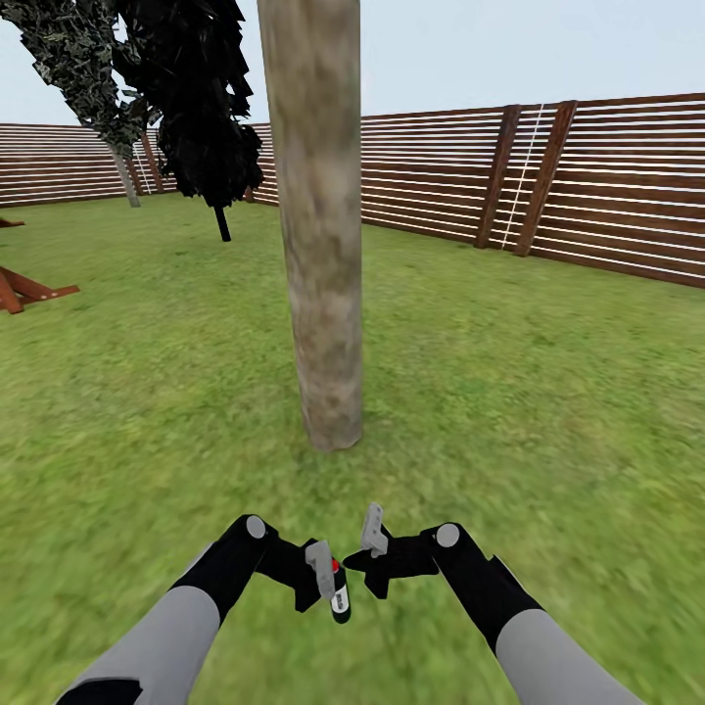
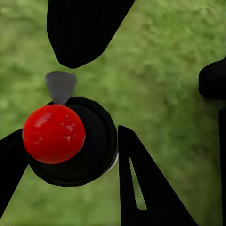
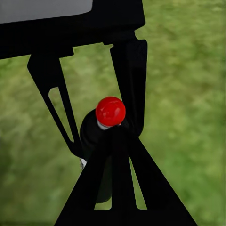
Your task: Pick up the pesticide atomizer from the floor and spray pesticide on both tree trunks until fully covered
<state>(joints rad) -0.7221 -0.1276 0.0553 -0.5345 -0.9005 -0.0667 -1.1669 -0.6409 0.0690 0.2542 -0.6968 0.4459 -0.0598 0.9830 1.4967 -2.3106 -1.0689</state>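
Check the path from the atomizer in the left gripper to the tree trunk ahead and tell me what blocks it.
Nothing visible does. The left gripper holds the atomizer, and only open grass lies between it and the tree trunk straight ahead. The right gripper sits beside it, not in front.

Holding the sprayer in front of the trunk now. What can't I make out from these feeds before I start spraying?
- Tree trunk: head view's top edge cuts it off; far side hidden; no pesticide specks discernible.
- Atomizer: small in head view; in left wrist view seen from above its red cap, so its body is hidden.
- Left gripper: grip contact hidden.
- Right gripper: open or shut unclear.
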